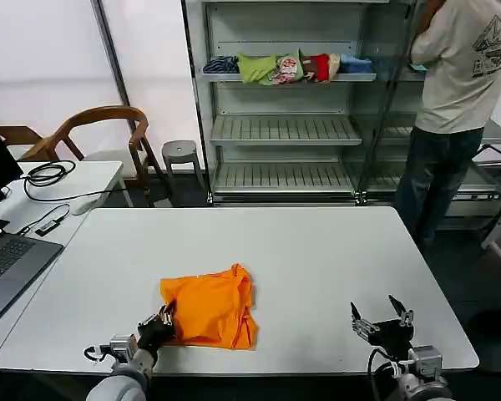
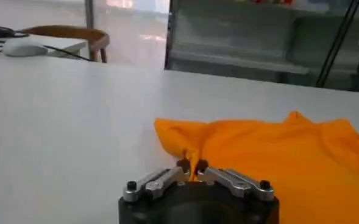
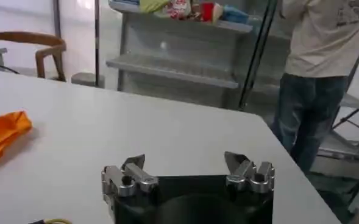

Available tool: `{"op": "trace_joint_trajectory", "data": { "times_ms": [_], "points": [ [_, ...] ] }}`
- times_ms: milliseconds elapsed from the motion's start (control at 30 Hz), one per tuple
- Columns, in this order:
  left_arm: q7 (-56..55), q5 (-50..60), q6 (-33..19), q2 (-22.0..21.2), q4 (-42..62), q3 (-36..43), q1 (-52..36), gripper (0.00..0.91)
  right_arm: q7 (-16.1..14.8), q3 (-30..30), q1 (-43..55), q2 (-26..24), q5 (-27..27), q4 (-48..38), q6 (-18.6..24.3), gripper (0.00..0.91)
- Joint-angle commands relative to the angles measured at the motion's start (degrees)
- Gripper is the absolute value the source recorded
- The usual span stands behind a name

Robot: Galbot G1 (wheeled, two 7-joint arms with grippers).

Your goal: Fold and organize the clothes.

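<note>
Now left gripper (image 2: 193,168) pinches the plain orange T-shirt (image 1: 210,307).

Grey metal shelving (image 1: 284,129) stands beside a wooden chair (image 1: 108,125).

The orange T-shirt (image 1: 210,310) lies bunched on the table (image 1: 317,251), so its sleeves and lettering cannot be made out, and its near left corner is hidden by the left hand (image 1: 163,322). In the right wrist view the picture's edge cuts the shirt off. The laptop (image 1: 8,267) at far left is cut off too.
</note>
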Motion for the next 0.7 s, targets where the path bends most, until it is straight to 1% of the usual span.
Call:
{"op": "trace_joint_trajectory", "data": {
  "times_ms": [33, 67, 133, 300, 500, 700],
  "points": [
    [-0.3, -4.2, 2.1, 2.4, -4.5, -3.2, -0.3, 0.020, 0.0, -0.2, 0.4, 0.0, 0.0, 0.1, -0.1, 0.907],
    [-0.7, -4.7, 2.9, 3.8, -5.4, -4.5, -0.2, 0.010, 0.0, -0.3, 0.5, 0.0, 0.0, 0.1, -0.1, 0.907],
    [-1.8, -6.7, 4.5, 5.5, -6.8, -6.6, -0.1, 0.020, 0.0, -0.4, 0.7, 0.0, 0.0, 0.0, -0.1, 0.907],
    [-1.9, -11.3, 6.5, 10.2, -7.3, -13.5, 1.1, 0.020, -0.1, -1.0, 1.5, -0.1, 0.1, -0.7, 0.0, 0.907],
    [-1.8, -13.3, 8.7, 15.1, -7.7, -21.2, 4.6, 0.020, -0.2, -1.6, 2.7, -0.7, 0.4, -1.3, 0.1, 0.907],
    [-1.9, -16.7, 11.7, 22.0, -7.5, -32.5, 7.7, 0.020, -0.3, -2.6, 4.5, -1.0, 0.7, -2.3, 0.5, 0.907]
  ]
}}
